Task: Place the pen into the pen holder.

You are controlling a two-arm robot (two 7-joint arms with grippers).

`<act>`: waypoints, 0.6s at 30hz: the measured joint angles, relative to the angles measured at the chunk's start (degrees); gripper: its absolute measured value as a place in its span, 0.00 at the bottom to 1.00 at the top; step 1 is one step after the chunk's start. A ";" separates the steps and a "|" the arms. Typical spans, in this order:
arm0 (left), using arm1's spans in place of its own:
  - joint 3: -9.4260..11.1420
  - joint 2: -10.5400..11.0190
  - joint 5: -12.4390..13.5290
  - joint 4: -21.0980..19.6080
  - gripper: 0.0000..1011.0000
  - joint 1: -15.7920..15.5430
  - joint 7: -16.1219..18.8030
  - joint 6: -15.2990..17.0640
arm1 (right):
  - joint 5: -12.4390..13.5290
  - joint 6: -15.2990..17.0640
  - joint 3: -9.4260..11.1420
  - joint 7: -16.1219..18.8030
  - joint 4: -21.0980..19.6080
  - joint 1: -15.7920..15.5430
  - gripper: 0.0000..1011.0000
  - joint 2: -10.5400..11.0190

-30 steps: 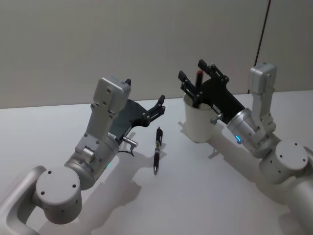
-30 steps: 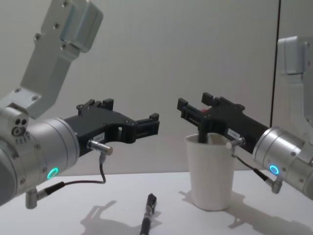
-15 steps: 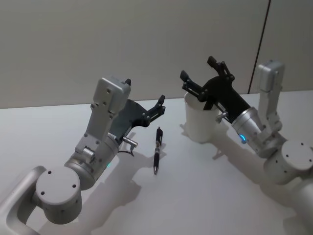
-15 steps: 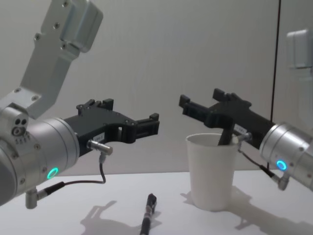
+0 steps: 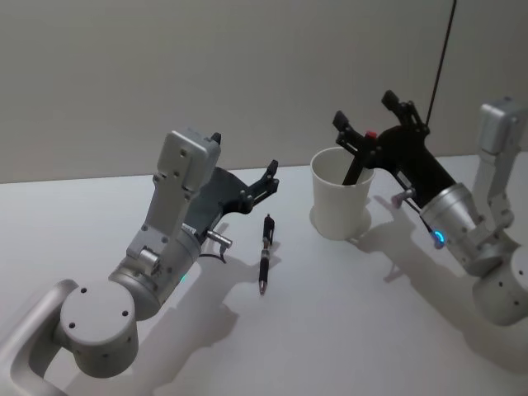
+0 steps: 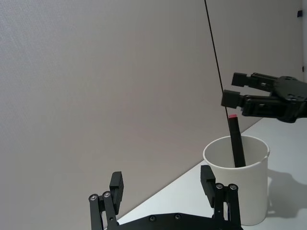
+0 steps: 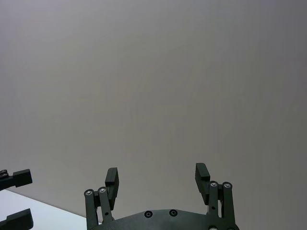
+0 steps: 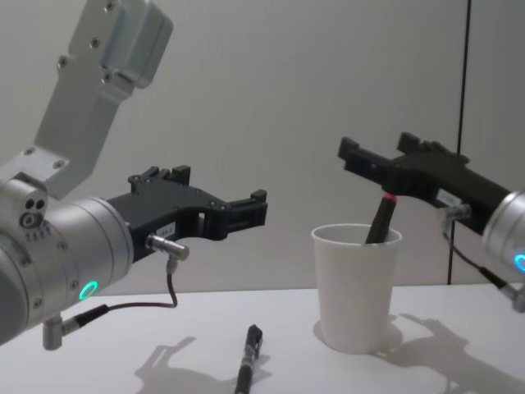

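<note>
The pen holder, a white paper cup (image 5: pixel 338 202) (image 8: pixel 354 289) (image 6: pixel 239 184), stands on the table right of centre. A black pen with a red top (image 5: pixel 360 162) (image 8: pixel 380 222) (image 6: pixel 235 143) leans inside it, its top above the rim. My right gripper (image 5: pixel 365 110) (image 8: pixel 374 146) (image 7: pixel 156 175) hovers open just above and to the right of the cup, holding nothing. A second black pen (image 5: pixel 265 254) (image 8: pixel 247 359) lies on the table left of the cup. My left gripper (image 5: pixel 272 176) (image 8: pixel 259 208) (image 6: pixel 161 182) hangs open and empty above that pen's far end.
The white table (image 5: pixel 346 330) bears just the cup and the lying pen. A plain grey wall (image 5: pixel 247 74) stands close behind, with a dark vertical seam (image 5: pixel 442 58) at the right.
My right gripper has let go of the red-topped pen, risen and drawn back to the right. The pen now leans in the cup. The left arm has not moved.
</note>
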 joint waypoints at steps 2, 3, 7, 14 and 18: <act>0.00 0.00 0.00 0.00 0.99 0.00 0.00 0.00 | 0.26 0.57 0.15 -0.52 -1.41 -0.87 0.99 0.44; 0.00 0.00 0.00 0.00 0.99 0.00 0.00 0.00 | 0.37 0.80 0.22 -0.76 -2.02 -1.25 0.99 0.63; 0.00 0.00 0.00 0.00 0.99 0.00 0.00 0.00 | 1.01 2.04 0.60 -2.31 -5.77 -3.78 0.99 1.93; 0.00 0.00 0.00 0.00 0.99 0.00 0.01 0.00 | 1.30 2.71 0.78 -3.07 -7.22 -4.79 0.99 2.43; 0.00 0.00 0.00 0.00 0.99 0.00 0.01 0.00 | 1.16 3.43 0.90 -3.65 -8.17 -5.49 0.99 2.77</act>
